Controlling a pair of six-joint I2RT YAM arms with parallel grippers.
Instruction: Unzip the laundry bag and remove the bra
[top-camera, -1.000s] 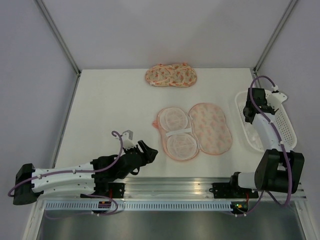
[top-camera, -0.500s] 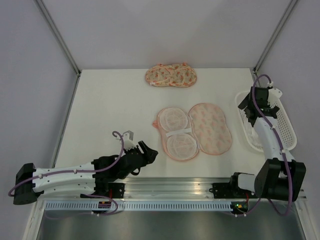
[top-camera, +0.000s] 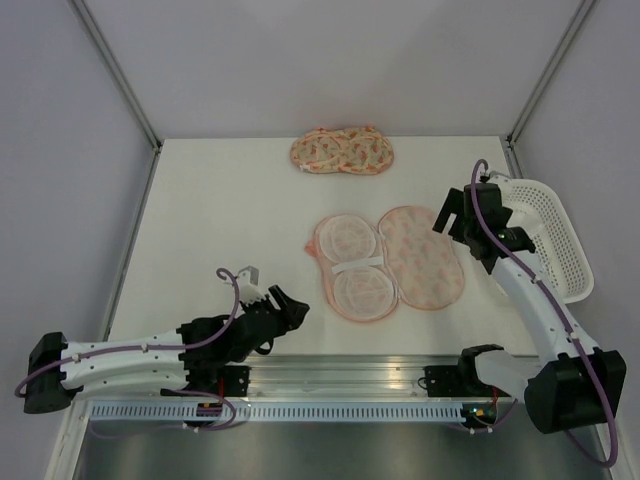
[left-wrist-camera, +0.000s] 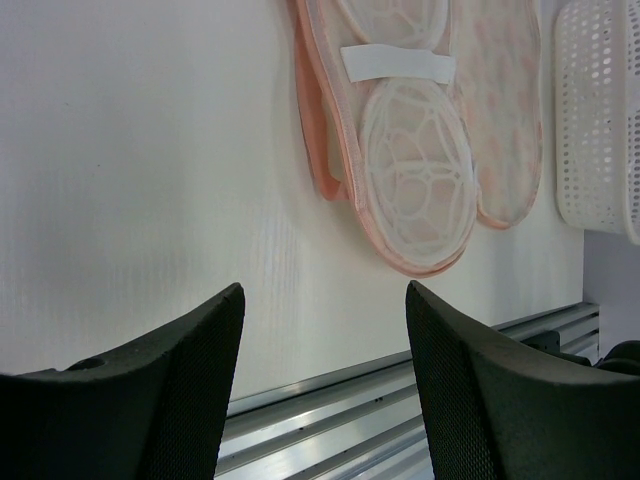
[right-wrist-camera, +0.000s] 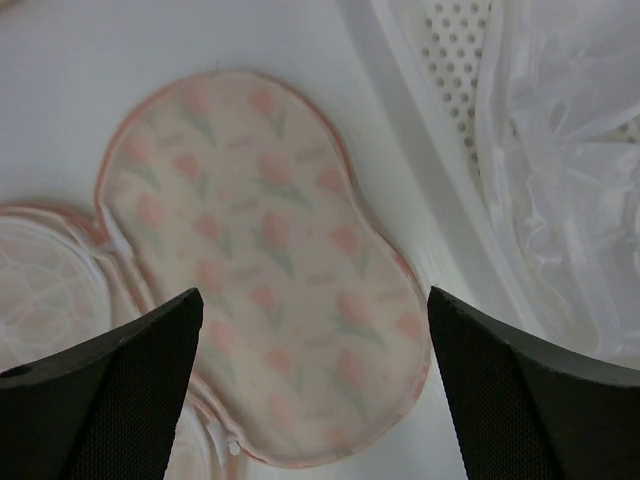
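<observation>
The laundry bag (top-camera: 385, 265) lies unzipped and spread flat mid-table, its white mesh half (left-wrist-camera: 410, 190) to the left and its printed flap (right-wrist-camera: 260, 260) to the right. A soft, white, translucent piece of fabric, the bra (right-wrist-camera: 565, 170), lies inside the white basket (right-wrist-camera: 452, 50). My right gripper (top-camera: 450, 213) hovers open and empty between the basket and the flap; in the right wrist view the right gripper (right-wrist-camera: 315, 295) frames the flap's near lobe. Near the table's front edge, left of the bag, my left gripper (top-camera: 285, 303) stands open and empty, and the left wrist view shows the left gripper (left-wrist-camera: 323, 290) over bare tabletop.
A second printed pouch (top-camera: 342, 152) sits closed at the back of the table. The white lattice basket (top-camera: 565, 250) stands at the right edge. A metal rail (left-wrist-camera: 400, 420) runs along the front edge. Grey walls enclose the table.
My right gripper went from shut to open over the basket, then lifted out and swung left toward the bag's printed flap. My left arm drew back slightly to the left.
</observation>
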